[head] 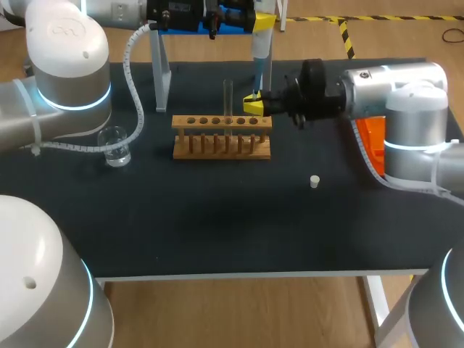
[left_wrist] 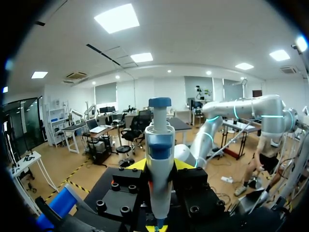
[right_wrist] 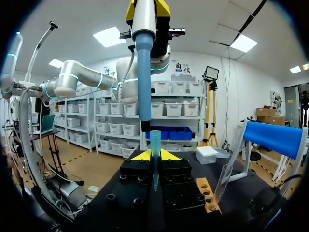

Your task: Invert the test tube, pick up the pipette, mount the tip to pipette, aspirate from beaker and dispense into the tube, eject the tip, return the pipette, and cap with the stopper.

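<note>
**A:** Right gripper [right_wrist: 154,155] first: its fingers are clamped on the blue tip [right_wrist: 155,145], holding it upright just above the right end of the rack [head: 221,136].

**B:** And the left gripper [left_wrist: 159,166] is closed around the pipette [left_wrist: 159,145], high over the back of the rack, nose pointing down.

**A:** From the right wrist, the pipette's nose hangs just above the tip's open top and slightly to one side. It isn't seated; there's a sliver of a gap.

**B:** Moving outward, the test tube [head: 228,101] stands upright in a middle hole of the rack, just left of the held tip.

**A:** The beaker [head: 116,146] sits well left of the rack, near the left arm.

**B:** The white stopper [head: 315,181] lies alone on the dark table [head: 217,232], in front of the rack and to its right.
</note>
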Motion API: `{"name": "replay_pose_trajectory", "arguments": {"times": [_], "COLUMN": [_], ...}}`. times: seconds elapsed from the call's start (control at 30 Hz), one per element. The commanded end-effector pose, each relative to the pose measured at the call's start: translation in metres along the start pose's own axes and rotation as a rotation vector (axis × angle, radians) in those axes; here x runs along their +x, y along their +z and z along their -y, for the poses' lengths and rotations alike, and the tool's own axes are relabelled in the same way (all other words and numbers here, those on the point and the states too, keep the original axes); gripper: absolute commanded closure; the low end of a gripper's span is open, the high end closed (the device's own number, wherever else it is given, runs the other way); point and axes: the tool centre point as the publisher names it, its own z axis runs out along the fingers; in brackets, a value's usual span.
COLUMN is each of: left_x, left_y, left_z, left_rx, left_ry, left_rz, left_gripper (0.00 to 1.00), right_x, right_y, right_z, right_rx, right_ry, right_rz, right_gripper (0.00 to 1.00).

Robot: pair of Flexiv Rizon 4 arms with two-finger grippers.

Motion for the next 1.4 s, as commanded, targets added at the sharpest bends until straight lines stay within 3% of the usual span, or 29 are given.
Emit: {"name": "replay_pose_trajectory", "arguments": {"times": [0.03,1.4], "left_x": [0.0004,0.0004], "left_y": [-0.0003,-0.0003], "left_z": [-0.0010,-0.0010], "left_rx": [0.001,0.001], "left_ry": [0.000,0.000], "left_rz": [0.001,0.001], "left_gripper": [1.00,1.00], "right_x": [-0.0018,0.0052], "right_y": [0.0000,0.0004], "right_z": [-0.0019,-0.0001], "right_rx": [0.003,0.009], "right_ry": [-0.002,-0.016], "right_rz": [-0.003,-0.016], "right_gripper": [1.00,1.00]}}
